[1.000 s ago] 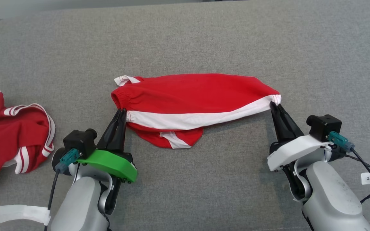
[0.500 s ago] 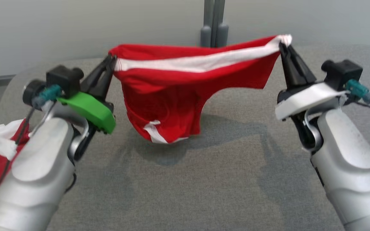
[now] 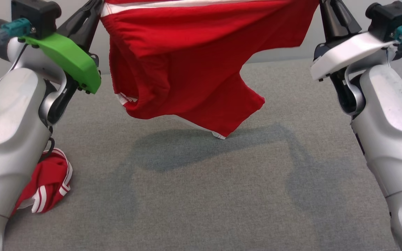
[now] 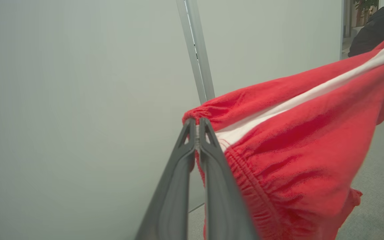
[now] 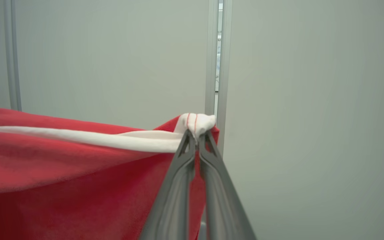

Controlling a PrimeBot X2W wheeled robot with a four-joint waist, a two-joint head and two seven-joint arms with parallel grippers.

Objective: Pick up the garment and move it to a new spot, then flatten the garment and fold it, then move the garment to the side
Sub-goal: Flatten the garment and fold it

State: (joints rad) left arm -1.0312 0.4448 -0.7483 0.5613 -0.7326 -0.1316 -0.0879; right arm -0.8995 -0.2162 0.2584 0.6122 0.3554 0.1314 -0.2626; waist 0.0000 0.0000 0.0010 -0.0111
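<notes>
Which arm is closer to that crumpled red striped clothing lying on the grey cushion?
Left. The left arm is right beside the crumpled clothing, partly covering it in the head view. The right arm stands on the opposite side, beyond the hanging red garment.

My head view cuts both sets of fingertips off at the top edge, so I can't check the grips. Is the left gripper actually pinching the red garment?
Observer: Yes. In the left wrist view the left gripper is shut on the gathered elastic edge of the red garment.
Operator: And the right?
Observer: The right gripper is shut on a bunched white corner at the stripe's end.
Operator: Anyone nearby?
Observer: A person in a dark top shows past the wall's edge, at the top right of the left wrist view.
</notes>
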